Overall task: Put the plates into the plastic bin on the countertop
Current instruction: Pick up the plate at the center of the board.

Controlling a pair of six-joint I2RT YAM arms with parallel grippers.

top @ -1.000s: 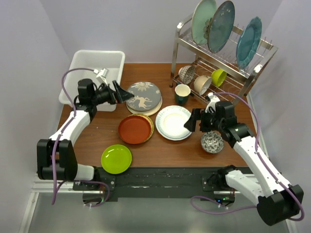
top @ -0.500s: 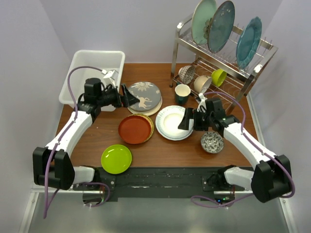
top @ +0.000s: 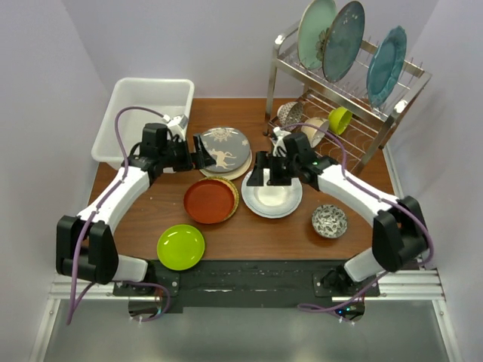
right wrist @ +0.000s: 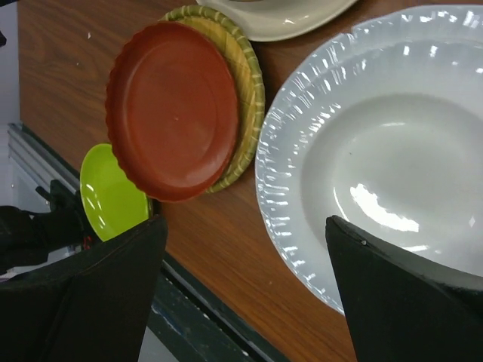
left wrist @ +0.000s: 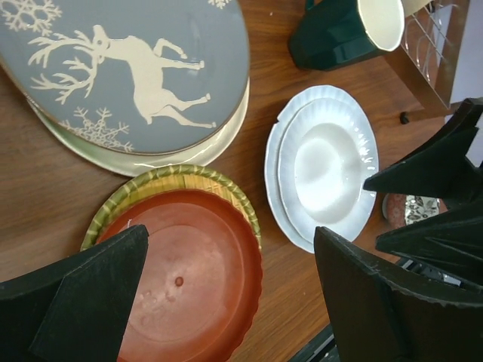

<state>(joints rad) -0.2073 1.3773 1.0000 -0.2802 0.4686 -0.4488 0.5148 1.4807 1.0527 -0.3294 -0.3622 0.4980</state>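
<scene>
My left arm runs up the left side of the counter [top: 249, 235] and bends inward at the wrist. That turns my left claw [top: 199, 151] to the right, at the left rim of the grey plate [top: 224, 146] with the white deer. My right arm reaches across from the right with its elbow out, so my right claw [top: 260, 170] hangs over the left rim of the white plate [top: 273, 197].

The counter is reddish-brown wood grain, set between pale lilac walls [top: 226, 45]. The white bin [top: 154, 82] sits at its far-left corner, and every plate is outside it. The grey plate rests on a cream plate [left wrist: 143, 164]. Just nearer, the red-brown plate [top: 209, 200] lies in a woven yellow plate [top: 236, 197]. The lime green plate [top: 181, 246] is by the near edge.

A wire rack [top: 355, 113] at the far right holds large glazed plates [top: 343, 41] upright. A patterned bowl [top: 330, 220] sits right of the white plate, and a green mug [left wrist: 332, 34] stands beyond it.

Both claws are spread wide and grip nothing. Neither one touches a plate.
</scene>
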